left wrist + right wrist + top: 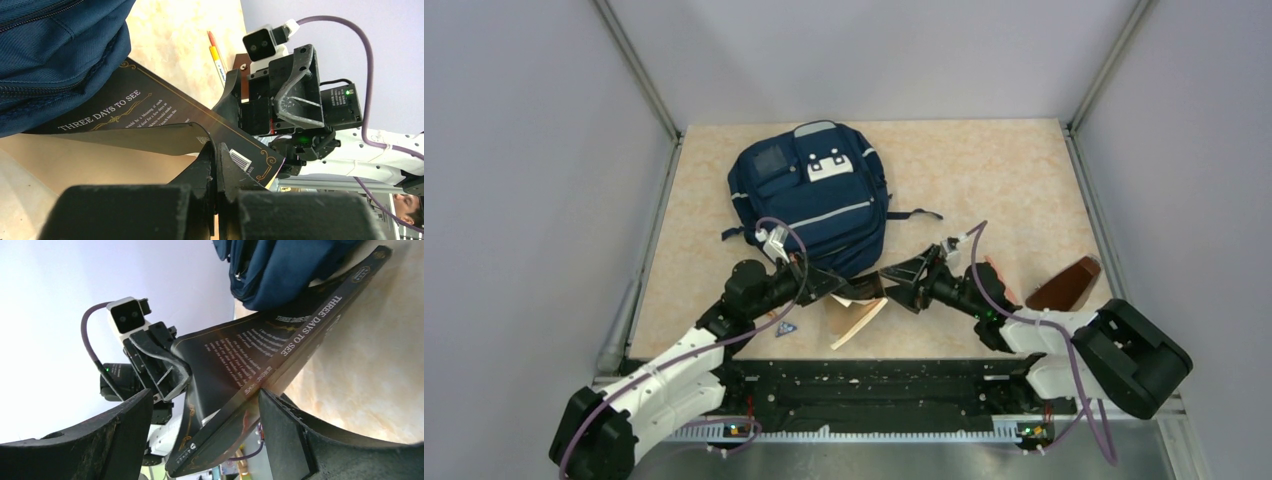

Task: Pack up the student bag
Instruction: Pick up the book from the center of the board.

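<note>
The left arm reaches from the near left corner of the desk (1024, 160) toward the middle, forearm low and wrist turned inward. The left gripper (216, 150) is pinched tight on the black cover of the book (140, 105), at its corner beside the barcode. From above, that gripper is partly lost against the dark bag (809, 200). The bag lies flat at the far side of the desk, left of centre, pockets up; its near edge overlaps the far end of the book.

The book hangs tilted between the two grippers, near the middle of the near edge, pale pages fanned below. Whether its lower edge touches the desk cannot be told. A small triangular tag (785, 328) lies on the desk under the left forearm.

The right arm comes in from the near right corner, elbow bent, wrist pointing left. The right gripper (205, 395) stands wide, its fingers straddling the book's spine with a gap on one side. Near the right edge, a brown object (1064, 285) stands tilted, too unclear to name.
</note>
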Motion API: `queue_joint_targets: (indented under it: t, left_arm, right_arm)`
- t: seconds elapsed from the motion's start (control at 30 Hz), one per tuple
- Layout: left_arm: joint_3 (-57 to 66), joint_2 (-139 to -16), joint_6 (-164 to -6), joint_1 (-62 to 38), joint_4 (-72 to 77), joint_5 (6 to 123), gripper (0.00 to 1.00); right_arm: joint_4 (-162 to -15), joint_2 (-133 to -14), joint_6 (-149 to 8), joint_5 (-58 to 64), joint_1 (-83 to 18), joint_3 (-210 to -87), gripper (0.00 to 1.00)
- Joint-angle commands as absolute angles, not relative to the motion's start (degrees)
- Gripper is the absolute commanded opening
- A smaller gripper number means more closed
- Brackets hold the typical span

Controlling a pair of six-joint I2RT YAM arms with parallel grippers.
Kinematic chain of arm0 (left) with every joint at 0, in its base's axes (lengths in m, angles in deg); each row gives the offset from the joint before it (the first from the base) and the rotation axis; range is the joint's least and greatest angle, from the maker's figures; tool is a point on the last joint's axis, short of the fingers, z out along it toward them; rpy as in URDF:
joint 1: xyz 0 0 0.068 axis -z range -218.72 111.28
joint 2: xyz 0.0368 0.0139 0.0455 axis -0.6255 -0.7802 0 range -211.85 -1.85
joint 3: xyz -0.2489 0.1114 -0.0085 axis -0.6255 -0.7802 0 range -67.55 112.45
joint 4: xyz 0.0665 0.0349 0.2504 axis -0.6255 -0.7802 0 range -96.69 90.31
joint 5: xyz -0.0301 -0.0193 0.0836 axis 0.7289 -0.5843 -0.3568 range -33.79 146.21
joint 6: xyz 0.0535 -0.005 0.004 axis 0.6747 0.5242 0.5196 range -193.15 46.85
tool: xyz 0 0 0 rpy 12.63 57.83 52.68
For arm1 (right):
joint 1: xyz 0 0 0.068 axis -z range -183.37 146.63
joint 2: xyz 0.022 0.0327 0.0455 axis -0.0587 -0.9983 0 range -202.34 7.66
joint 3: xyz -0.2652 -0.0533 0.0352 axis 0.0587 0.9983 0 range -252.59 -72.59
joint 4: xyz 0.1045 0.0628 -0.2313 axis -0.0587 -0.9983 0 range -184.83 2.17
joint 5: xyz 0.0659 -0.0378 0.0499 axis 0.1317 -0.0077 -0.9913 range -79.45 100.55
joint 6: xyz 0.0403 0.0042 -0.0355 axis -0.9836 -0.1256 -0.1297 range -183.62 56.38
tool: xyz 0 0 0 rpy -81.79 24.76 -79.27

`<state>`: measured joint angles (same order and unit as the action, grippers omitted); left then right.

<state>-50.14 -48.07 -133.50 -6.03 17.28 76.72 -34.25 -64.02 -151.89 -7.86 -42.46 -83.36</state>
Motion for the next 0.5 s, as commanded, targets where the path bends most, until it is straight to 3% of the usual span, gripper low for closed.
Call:
queue_joint_targets:
  t: [0.0,0.37,0.47]
  left_arm:
    - [-50.24,-46.36,-132.83,-5.87,22.26,75.58,0.0]
    - [-50.74,-45.62,-130.91,-5.66,19.39,76.43,0.0]
    - [-50.7,-45.3,-129.99,-5.65,19.09,77.78,0.03]
  right_arm:
    - [-35.51,-65.55,-152.9,-10.23,-44.15,-87.72,0.75]
    - [-45.58,-69.46,-149.73,-15.66,-47.44,-92.75,0.71]
    - [-43.55,-71.57,-149.87,-16.16,-47.62,-92.99,0.61]
